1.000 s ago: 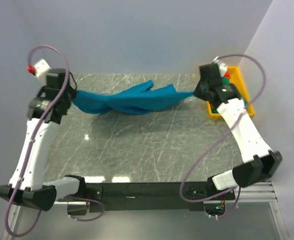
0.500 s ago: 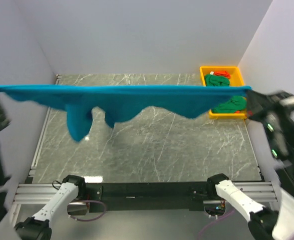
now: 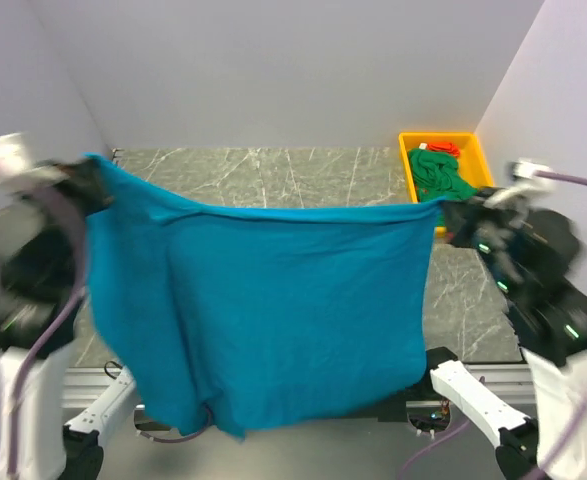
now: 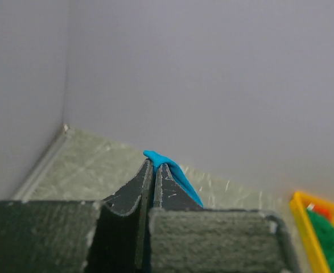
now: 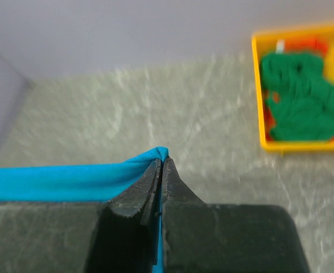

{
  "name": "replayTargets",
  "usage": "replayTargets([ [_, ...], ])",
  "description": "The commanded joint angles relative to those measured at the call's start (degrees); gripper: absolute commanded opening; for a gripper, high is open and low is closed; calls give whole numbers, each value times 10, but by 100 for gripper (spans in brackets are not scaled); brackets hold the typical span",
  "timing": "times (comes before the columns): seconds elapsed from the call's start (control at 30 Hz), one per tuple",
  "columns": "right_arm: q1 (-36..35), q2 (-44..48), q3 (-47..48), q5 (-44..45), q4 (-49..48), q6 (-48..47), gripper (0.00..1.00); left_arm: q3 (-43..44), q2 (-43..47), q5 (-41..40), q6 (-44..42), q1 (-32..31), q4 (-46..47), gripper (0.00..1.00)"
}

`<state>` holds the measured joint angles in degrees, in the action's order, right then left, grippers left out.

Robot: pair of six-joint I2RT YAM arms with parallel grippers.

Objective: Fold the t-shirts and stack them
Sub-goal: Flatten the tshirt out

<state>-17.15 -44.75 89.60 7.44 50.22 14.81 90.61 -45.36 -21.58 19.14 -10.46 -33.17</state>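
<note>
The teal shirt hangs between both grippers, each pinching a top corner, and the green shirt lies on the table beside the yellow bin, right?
Not quite: the green shirt lies inside the yellow bin, as the right wrist view shows. The teal shirt does hang between left gripper and right gripper, each pinching a top corner.

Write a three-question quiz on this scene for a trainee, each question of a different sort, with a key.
1. True or false: the blue shirt hangs spread between the left claw and the right claw.
2. What lies in the yellow bin? A) a green shirt B) a folded towel C) nothing
3. Fill in: both claws are ___ on the blue shirt's top edge.

Key: 1 true; 2 A; 3 shut.
</note>
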Motion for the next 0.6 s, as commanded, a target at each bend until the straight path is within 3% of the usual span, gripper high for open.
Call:
replayTargets([
  [0.0,4,-37,-92,-8,-36,-12,0,-142,-31,51,-2,4,90,4],
  [0.1,4,-60,-203,3,-113,2,0,-253,-67,68,4,3,149,8],
  [0.23,5,-124,-311,49,-206,8,0,-299,-194,76,1,4,213,7],
  [0.4,12,-267,-321,92,-293,0,0,-273,-326,95,-12,5,267,5],
  [0.57,43,-407,-262,91,-336,-20,0,-216,-456,100,-30,11,289,4],
])
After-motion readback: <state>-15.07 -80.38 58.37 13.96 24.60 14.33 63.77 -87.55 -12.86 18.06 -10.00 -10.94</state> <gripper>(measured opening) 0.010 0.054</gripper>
